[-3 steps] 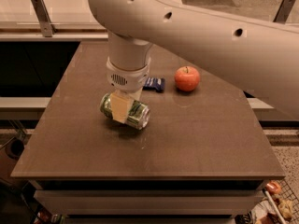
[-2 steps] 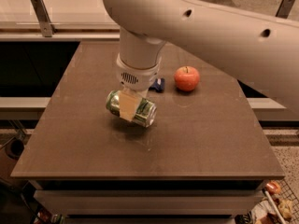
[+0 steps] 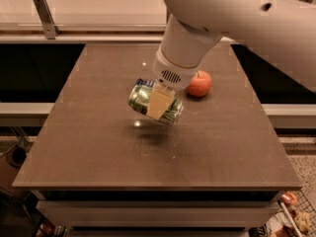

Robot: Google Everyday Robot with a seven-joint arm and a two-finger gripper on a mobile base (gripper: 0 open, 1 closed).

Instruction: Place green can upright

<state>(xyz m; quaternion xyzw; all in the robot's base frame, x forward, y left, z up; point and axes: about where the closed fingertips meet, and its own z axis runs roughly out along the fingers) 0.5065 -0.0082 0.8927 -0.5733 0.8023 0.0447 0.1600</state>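
Slippage is the main worry: the tool pinches the green can across its sides. The can hangs tilted on its side, clear of the worktop, just left of the apple and a little nearer the camera. Let go at this tilt, it would likely topple and roll, perhaps into the apple or off an edge. The can is the only container here; whether it is full or empty cannot be told.
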